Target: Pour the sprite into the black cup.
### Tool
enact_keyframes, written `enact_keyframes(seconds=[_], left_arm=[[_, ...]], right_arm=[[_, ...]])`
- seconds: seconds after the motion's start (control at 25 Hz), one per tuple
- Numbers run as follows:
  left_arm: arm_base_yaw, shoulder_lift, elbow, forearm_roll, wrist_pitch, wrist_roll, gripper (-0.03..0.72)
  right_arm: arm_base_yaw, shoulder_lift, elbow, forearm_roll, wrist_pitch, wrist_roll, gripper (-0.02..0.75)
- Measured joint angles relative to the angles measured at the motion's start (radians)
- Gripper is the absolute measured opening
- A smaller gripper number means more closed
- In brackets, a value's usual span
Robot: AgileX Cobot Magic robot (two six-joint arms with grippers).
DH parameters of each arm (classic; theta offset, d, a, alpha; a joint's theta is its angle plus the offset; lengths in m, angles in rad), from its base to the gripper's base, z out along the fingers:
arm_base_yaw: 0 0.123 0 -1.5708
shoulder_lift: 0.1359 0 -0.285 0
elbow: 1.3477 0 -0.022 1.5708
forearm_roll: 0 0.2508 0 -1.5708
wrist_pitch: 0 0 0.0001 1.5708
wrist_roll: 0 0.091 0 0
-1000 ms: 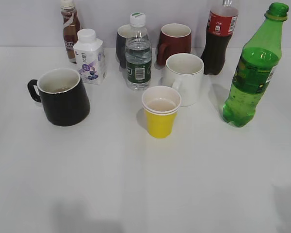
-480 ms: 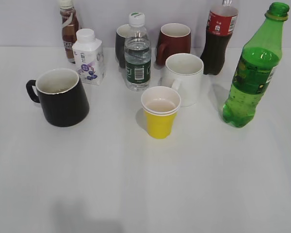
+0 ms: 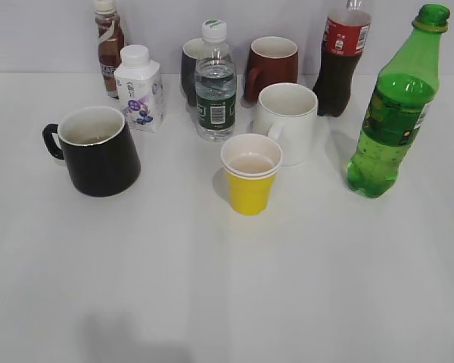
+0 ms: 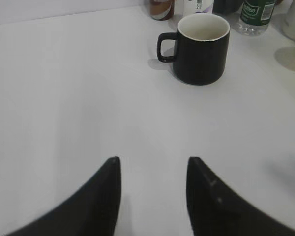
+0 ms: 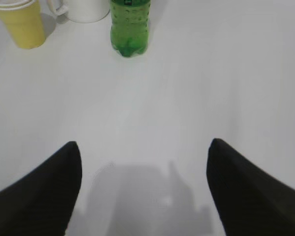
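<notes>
Plain white table [image 3: 212, 287] against a pale wall, front half wide open; sprite [image 3: 397, 113] standing upright at the far right, capped, well apart from everything but the cola bottle [image 3: 340, 57] behind it to the left; black cup [image 3: 98, 149] way over on the left side, handle facing the left edge, upright, white inside showing; between those two sits a yellow paper cup [image 3: 250, 174] just in front of a white mug [image 3: 287, 121]; further back a water bottle [image 3: 215, 83], a small white carton [image 3: 139, 88], a brown drink bottle [image 3: 108, 45], plus a dark mug [image 3: 191, 68] and a dark red mug [image 3: 271, 66] along the back edge. Left gripper [image 4: 154, 196] spread apart, holding nothing, high over bare table with the black cup straight ahead; right gripper [image 5: 143, 187] spread wide too, nothing in it, sprite dead ahead with clear table in between.
</notes>
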Motion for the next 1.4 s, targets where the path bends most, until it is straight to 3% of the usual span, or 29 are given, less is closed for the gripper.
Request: enact_keyframes(seconds=[0.32, 1.4], left_arm=[[0.204, 0.0, 0.0, 0.0, 0.0, 0.0, 0.269], [0.212, -0.001, 0.0, 0.001, -0.001, 0.0, 0.242]], right_arm=[[-0.199, -0.009, 0.0, 0.001, -0.001, 0.0, 0.594], [-0.223, -0.027, 0.0, 0.007, 0.0, 0.001, 0.592]])
